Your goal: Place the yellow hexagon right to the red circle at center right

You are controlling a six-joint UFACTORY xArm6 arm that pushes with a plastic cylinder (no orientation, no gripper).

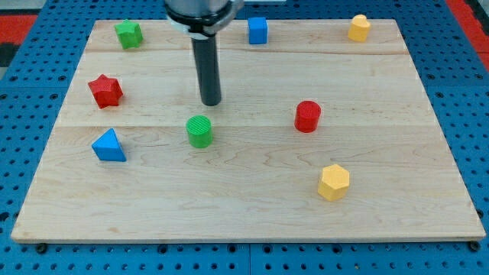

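Wooden board (252,206) on blue pegboard (458,84). Rod's tip (211,102) just behind green cylinder (199,131); no claw fitted. Yellow hexagon (334,182) below red circle (307,116).

Text: none readable
Labels/brands: none seen on blocks
Numbers/signs: none seen on tabletop (252,206)

Probably a robotics lab: a pale wooden board (252,206) lies on a blue perforated bench (466,92), toy blocks scattered about.
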